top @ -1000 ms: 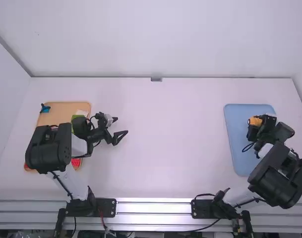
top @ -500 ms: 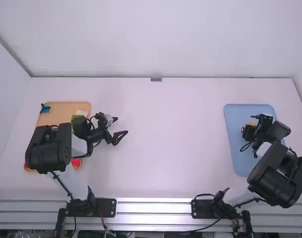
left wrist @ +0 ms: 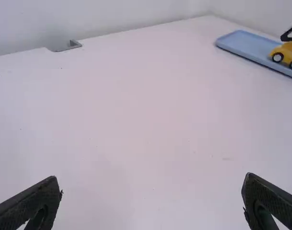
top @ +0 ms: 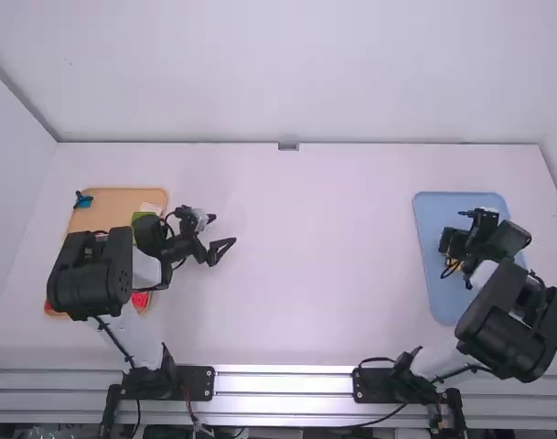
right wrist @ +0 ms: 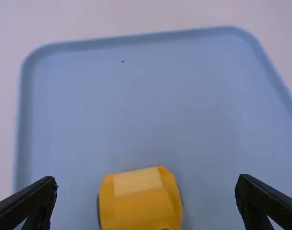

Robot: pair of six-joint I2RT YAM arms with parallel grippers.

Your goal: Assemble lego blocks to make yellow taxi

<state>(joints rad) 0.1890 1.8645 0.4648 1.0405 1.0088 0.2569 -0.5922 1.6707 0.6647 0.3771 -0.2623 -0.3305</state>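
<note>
1. The white table [top: 305,283] has pale walls behind it, and on its right part lies the blue tray [top: 436,297], from which I count the places.
2. The right gripper [top: 454,249] is over this blue tray, with its fingers spread widely. It is not grasping: in the right wrist view there is a gap at each side of the yellow taxi [right wrist: 141,206].
3. The taxi stands on the blue tray, upright on its wheels [left wrist: 277,57], between the spread fingers but apart from them.
4. The left gripper [top: 225,230] is well apart from the blue tray, on its left side, also wide open and with nothing held between the fingers.
5. Farther left of the blue tray is the orange tray [top: 118,206], with a blue piece [top: 84,199], a green piece [top: 143,218] and red pieces [top: 141,299].
6. In the high view the right arm stands in the way and hides much of the taxi; the left arm covers part of the orange tray.
7. The left wrist view gives the taxi's side with the wheels, while the right wrist view gives its roof, with a paler patch.
</note>
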